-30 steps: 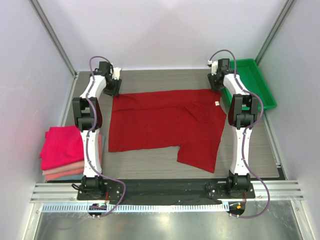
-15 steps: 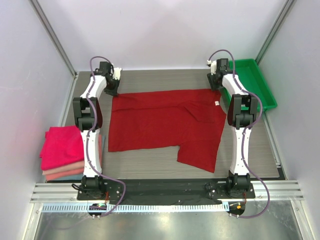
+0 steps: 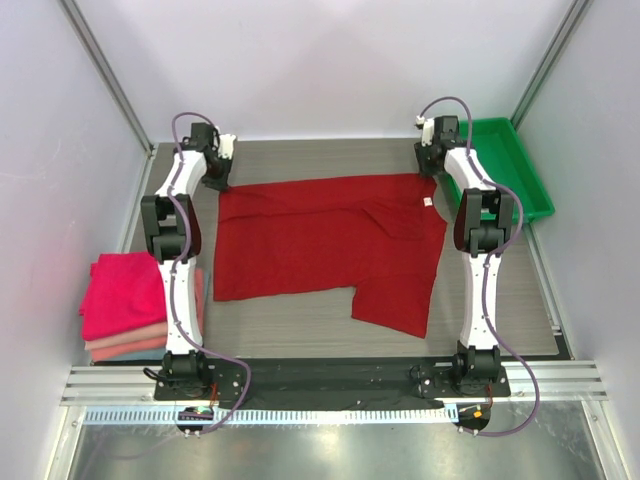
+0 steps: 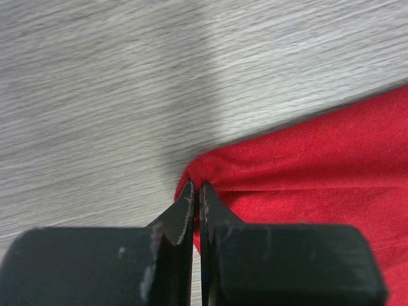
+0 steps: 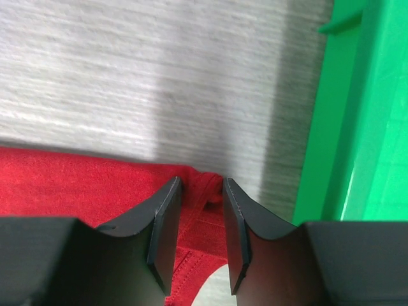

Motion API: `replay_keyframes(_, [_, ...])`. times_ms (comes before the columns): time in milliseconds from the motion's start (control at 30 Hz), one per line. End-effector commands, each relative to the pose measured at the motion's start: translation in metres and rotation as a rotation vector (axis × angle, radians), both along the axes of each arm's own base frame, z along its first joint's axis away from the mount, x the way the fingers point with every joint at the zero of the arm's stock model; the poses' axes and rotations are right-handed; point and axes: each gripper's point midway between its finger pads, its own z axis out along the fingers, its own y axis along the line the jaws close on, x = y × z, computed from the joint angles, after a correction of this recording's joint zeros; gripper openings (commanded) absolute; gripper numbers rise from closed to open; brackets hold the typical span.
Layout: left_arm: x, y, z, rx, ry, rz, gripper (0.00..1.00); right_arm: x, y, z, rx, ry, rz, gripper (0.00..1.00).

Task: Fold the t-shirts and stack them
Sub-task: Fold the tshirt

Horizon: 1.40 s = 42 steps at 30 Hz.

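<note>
both arms reach far; left gripper [image 4: 195, 194] pinches a red t-shirt corner and right gripper [image 5: 201, 191] is closing on another.

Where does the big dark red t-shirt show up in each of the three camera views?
Top view: the red t-shirt lies spread mid-table between the arms.
Left wrist view: its corner fills the lower right, pinched in the left gripper.
Right wrist view: its edge runs along the bottom left, at the right gripper.
Shared landmark: the grey wood-grain table.

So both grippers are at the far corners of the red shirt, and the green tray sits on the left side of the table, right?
Not quite: the green tray sits at the far right of the table, as the top external view shows. The rest holds: the left gripper and the right gripper are each at a far corner of the red shirt.
</note>
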Motion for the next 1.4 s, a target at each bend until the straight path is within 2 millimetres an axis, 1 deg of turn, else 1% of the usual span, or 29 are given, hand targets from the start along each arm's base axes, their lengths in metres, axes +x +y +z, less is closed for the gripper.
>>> replay_keyframes(0, [0.008,0.026,-0.002,0.058,-0.017,0.015,0.00,-0.007,0.003,-0.035,0.043,0.076,-0.018,0.39])
replay_keyframes(67, [0.008,0.026,-0.003,0.065,-0.017,0.007,0.00,-0.007,0.004,-0.036,0.058,0.078,-0.018,0.37])
replay_keyframes(100, [0.010,0.028,-0.002,0.072,-0.021,0.008,0.00,-0.006,0.004,-0.038,0.068,0.080,-0.017,0.33])
replay_keyframes(167, [0.011,0.029,-0.004,0.077,-0.021,0.005,0.00,-0.006,0.006,-0.039,0.097,0.084,-0.017,0.17])
replay_keyframes(267, [0.015,0.030,-0.006,0.089,-0.030,-0.005,0.00,-0.002,0.007,-0.041,0.114,0.080,-0.018,0.03])
replay_keyframes(433, [0.028,0.031,0.005,0.107,-0.080,-0.006,0.00,0.017,0.012,-0.026,0.123,0.013,0.026,0.01])
replay_keyframes(533, [0.037,0.031,0.028,0.116,-0.139,0.002,0.00,0.032,0.008,0.002,0.090,-0.067,0.043,0.01])
replay_keyframes(567, [0.040,0.031,0.040,0.114,-0.166,0.007,0.00,0.038,0.006,0.022,0.081,-0.109,0.051,0.01])
replay_keyframes(633, [0.045,0.030,0.075,0.103,-0.236,0.024,0.00,0.043,0.005,0.051,0.067,-0.168,0.071,0.01])
replay_keyframes(667, [0.048,0.030,0.089,0.101,-0.266,0.030,0.00,0.046,0.003,0.078,0.059,-0.219,0.074,0.01])
replay_keyframes(700, [0.048,0.029,0.103,0.096,-0.292,0.029,0.00,0.046,0.002,0.094,0.057,-0.244,0.076,0.01])
replay_keyframes(733, [0.048,0.027,0.131,0.094,-0.344,0.029,0.00,0.046,0.002,0.109,0.054,-0.271,0.086,0.01])
replay_keyframes(767, [0.048,0.024,0.146,0.086,-0.372,0.027,0.00,0.045,0.002,0.122,0.056,-0.292,0.089,0.01])
replay_keyframes(800, [0.047,0.023,0.163,0.081,-0.404,0.028,0.00,0.041,0.001,0.150,0.056,-0.334,0.092,0.01])
replay_keyframes(833, [0.044,0.022,0.189,0.077,-0.450,0.028,0.00,0.038,0.001,0.162,0.061,-0.351,0.096,0.01])
replay_keyframes(900, [0.038,0.019,0.215,0.066,-0.493,0.028,0.00,0.027,0.001,0.199,0.063,-0.401,0.098,0.01])
replay_keyframes(933, [0.030,0.018,0.240,0.061,-0.534,0.028,0.00,0.022,0.001,0.212,0.065,-0.419,0.098,0.01])
replay_keyframes(1000, [0.019,0.014,0.252,0.044,-0.542,0.015,0.00,0.011,0.001,0.226,0.077,-0.429,0.097,0.01])
replay_keyframes(1033, [0.012,0.013,0.261,0.038,-0.553,0.010,0.00,0.000,0.002,0.259,0.074,-0.481,0.100,0.01])
replay_keyframes(1067, [0.001,0.010,0.280,0.031,-0.577,0.005,0.00,-0.006,0.003,0.263,0.075,-0.483,0.103,0.01])
replay_keyframes(1100, [-0.008,0.008,0.281,0.019,-0.569,0.005,0.00,-0.013,0.004,0.278,0.080,-0.504,0.106,0.01])
replay_keyframes(1133, [-0.016,0.006,0.285,0.007,-0.566,-0.004,0.00,-0.027,0.006,0.307,0.081,-0.550,0.111,0.01])
replay_keyframes(1167, [-0.031,0.003,0.309,0.004,-0.607,-0.011,0.00,-0.036,0.007,0.315,0.085,-0.559,0.112,0.01])
replay_keyframes(1200, [-0.039,0.003,0.316,0.000,-0.617,-0.010,0.00,-0.044,0.008,0.327,0.086,-0.577,0.115,0.01])
replay_keyframes(1233, [-0.047,0.002,0.314,-0.004,-0.608,-0.010,0.00,-0.063,0.009,0.357,0.083,-0.629,0.119,0.01])
replay_keyframes(1267, [-0.056,0.002,0.322,-0.011,-0.622,-0.010,0.00,-0.074,0.009,0.368,0.081,-0.645,0.121,0.01])
replay_keyframes(1300, [-0.074,0.002,0.344,-0.011,-0.666,-0.007,0.00,-0.082,0.010,0.369,0.080,-0.641,0.125,0.01])
replay_keyframes(1333, [-0.084,0.003,0.346,-0.011,-0.669,-0.006,0.00,-0.095,0.011,0.383,0.072,-0.667,0.138,0.01])
replay_keyframes(1367, [-0.094,0.003,0.353,-0.008,-0.683,-0.004,0.00,-0.119,0.014,0.411,0.062,-0.723,0.153,0.01])
